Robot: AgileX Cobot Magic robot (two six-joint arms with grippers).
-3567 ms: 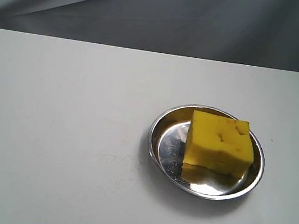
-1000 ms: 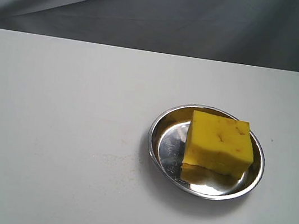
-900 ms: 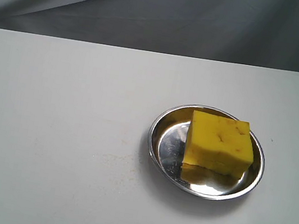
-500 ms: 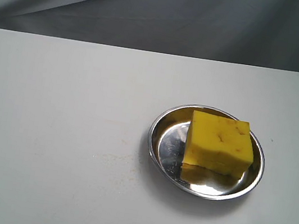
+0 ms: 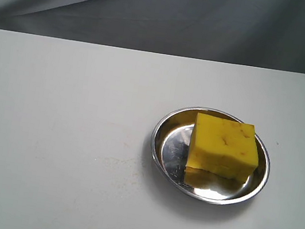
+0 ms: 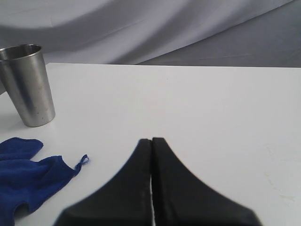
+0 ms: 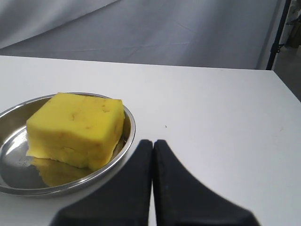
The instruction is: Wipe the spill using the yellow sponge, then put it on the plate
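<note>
Yellow sponge (image 5: pixel 224 146) lies inside the steel plate (image 5: pixel 159 150), pushed toward its 2 o'clock rim. The plate sits at about 4 o'clock from the middle of the white table (image 5: pixel 51 133). The left gripper (image 6: pixel 151 141) has its jaws pressed together on nothing, near an upright steel cup (image 6: pixel 27 84) and a crumpled blue cloth (image 6: pixel 28 174). The right gripper (image 7: pixel 153 141), likewise closed and empty, hangs near the plate.

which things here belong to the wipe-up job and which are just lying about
Job:
yellow sponge, lying in the plate
plate

Lying about:
steel cup, upright, seen only in the left wrist view
blue cloth, crumpled beside the cup
</note>
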